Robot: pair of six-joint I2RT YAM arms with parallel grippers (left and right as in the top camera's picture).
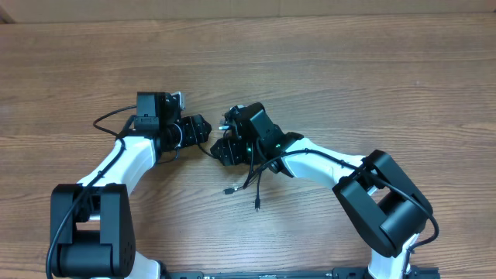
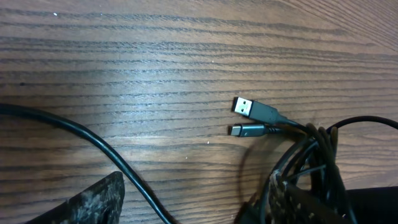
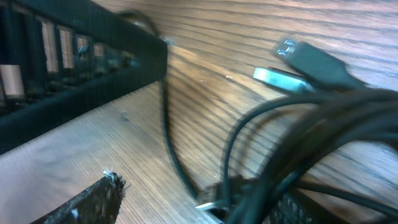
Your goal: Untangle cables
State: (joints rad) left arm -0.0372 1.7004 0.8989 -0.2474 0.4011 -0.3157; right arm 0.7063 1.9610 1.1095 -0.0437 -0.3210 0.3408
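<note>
The cables (image 2: 311, 155) are a tangled black bundle lying over the right finger in the left wrist view. Two silver-tipped plugs (image 2: 252, 109) stick out of it to the left. One thin cord (image 2: 106, 149) runs across the wood between the fingers of my left gripper (image 2: 196, 205), which is open. In the right wrist view the bundle (image 3: 298, 137) drapes over the right finger of my right gripper (image 3: 199, 205), also open. Overhead, the left gripper (image 1: 203, 133) and right gripper (image 1: 223, 147) face each other closely, and loose plug ends (image 1: 256, 204) trail toward the front.
The wooden table (image 1: 349, 70) stretches all round the arms. The left arm's black gripper body (image 3: 68, 50) fills the upper left of the right wrist view, very near the right gripper. Thicker black arm wires (image 1: 108, 120) loop beside the left arm.
</note>
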